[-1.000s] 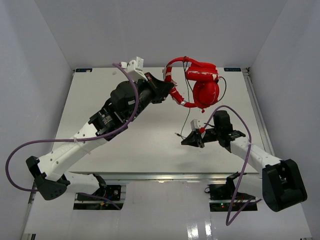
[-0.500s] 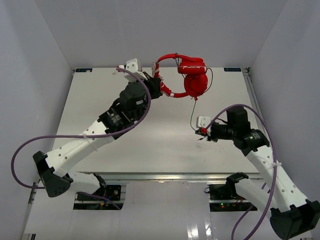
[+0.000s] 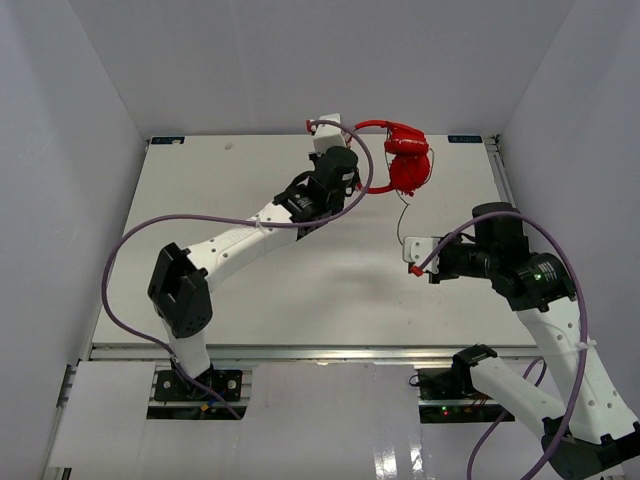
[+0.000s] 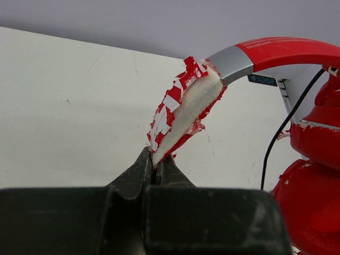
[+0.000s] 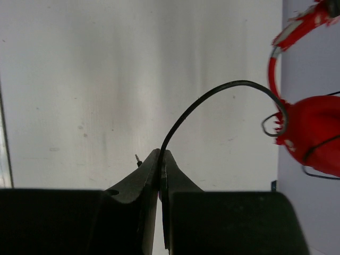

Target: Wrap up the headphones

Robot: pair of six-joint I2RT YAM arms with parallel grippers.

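Headphones (image 3: 410, 170) carried back, flaking padded headband (image 4: 183, 109) pinched, thin cable (image 5: 234, 82) clamped

red headphones (image 3: 405, 158) hanging up off the table, peeling headband pad, thin black cable (image 5: 212, 98) dangling down

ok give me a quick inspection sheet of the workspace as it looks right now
surface: white table, faint scuffs, no spills seen
job's things: red headphones at the far edge, headband padding torn and flaking; thin black cable arcs from the earcup to the right arm
clutter: nothing seen
grippers: left gripper shut on the torn headband pad; right gripper shut on the black cable
cables: purple robot cables loop from both arms; the left one passes near the headband
surroundings: plain white walls on three sides
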